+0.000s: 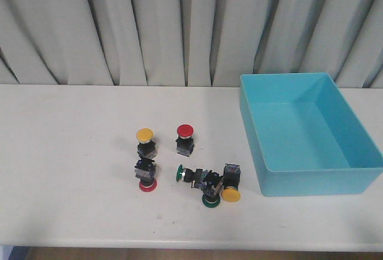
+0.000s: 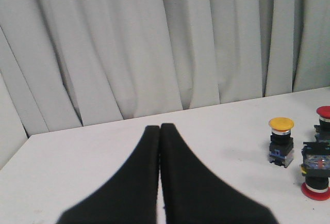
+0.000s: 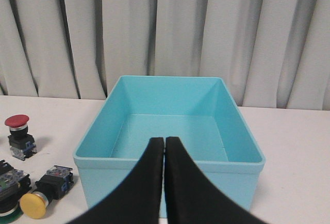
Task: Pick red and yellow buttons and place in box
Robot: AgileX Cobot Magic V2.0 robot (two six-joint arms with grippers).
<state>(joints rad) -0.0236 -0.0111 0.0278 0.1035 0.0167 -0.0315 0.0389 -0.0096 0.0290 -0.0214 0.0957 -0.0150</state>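
In the left wrist view the red button at the far side is cut by the frame edge, showing only part of its cap. In the right wrist view a green-capped switch is clipped at the corner, and the claw fingers hide the middle of the box's near wall.

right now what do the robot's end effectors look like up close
Only the fingers show. The left end effector has two matte black fingers, broad at the base and tapering to narrow rounded tips. The right end effector looks the same. No cables, markings or labels are visible, and the arms themselves are out of view.
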